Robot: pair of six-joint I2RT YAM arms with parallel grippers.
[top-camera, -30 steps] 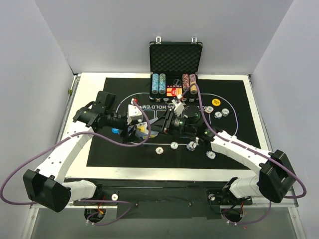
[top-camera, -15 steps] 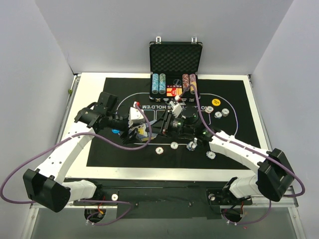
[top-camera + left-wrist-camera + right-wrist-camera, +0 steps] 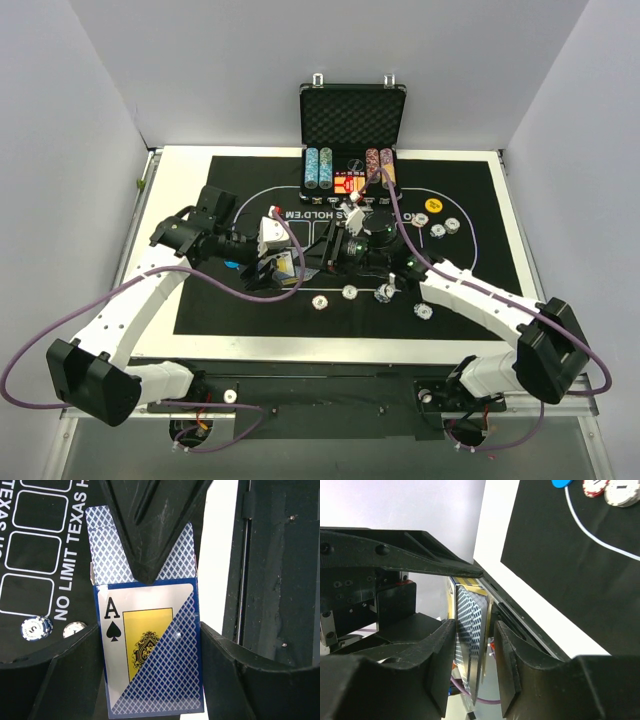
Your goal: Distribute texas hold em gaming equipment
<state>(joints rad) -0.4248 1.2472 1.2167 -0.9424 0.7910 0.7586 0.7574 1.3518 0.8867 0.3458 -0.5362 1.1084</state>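
Black-fingered and stretched low, both arms converge just in front of the case [image 3: 352, 112]. The left gripper [image 3: 150, 632] has its jaws pinching the long edges of a glossy pack of cards [image 3: 150, 680], blue diamond-patterned with an ace of spades, while the right gripper [image 3: 474, 630] straddles the pack's flap end, and I cannot tell whether those jaws press it. The case stands open, its upright lid lined with dimpled foam, holding rows of blue-and-white chips [image 3: 318, 167] at its left and reddish chips [image 3: 379, 166] at its right; loose chips [image 3: 350, 292], round and striped, lie on its near side.
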